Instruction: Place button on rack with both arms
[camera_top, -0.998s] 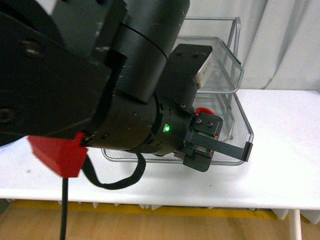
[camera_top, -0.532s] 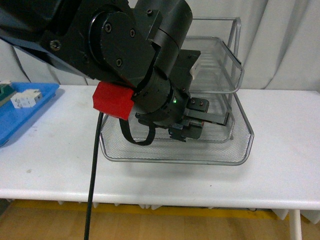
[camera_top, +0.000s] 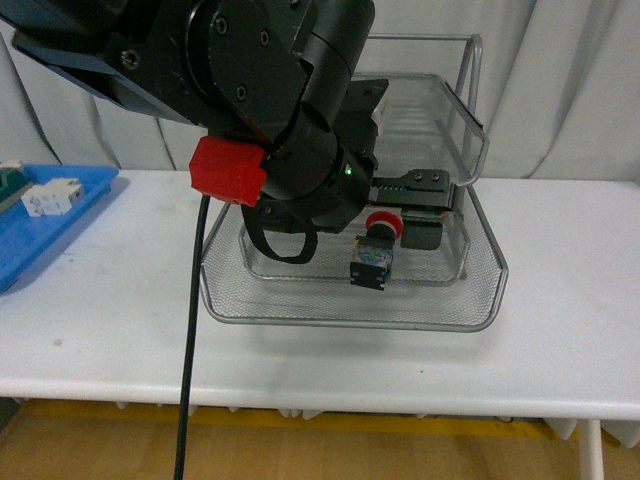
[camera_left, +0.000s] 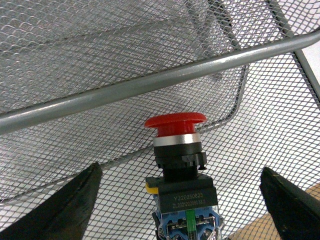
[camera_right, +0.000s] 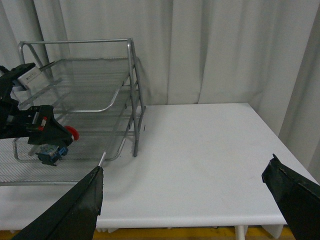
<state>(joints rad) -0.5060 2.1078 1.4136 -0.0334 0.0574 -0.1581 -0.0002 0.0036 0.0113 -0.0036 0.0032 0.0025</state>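
The red mushroom-capped push-button switch (camera_left: 180, 150), its label (camera_left: 187, 199) reading roughly "YJ20260623", sits in the lowest tray of the silver wire-mesh rack (camera_top: 350, 322); the left gripper (camera_left: 180, 172) flanks it, jaws wide apart. The right gripper (camera_right: 185, 167) hangs over the white counter (camera_right: 210, 145), jaws spread, empty.

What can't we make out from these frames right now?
Front view: the left arm covers most upper tiers of the rack.
Left wrist view: the base of the button runs off the picture edge, so its footing on the mesh is unseen.
Front view: the blue tray is cut by the edge.
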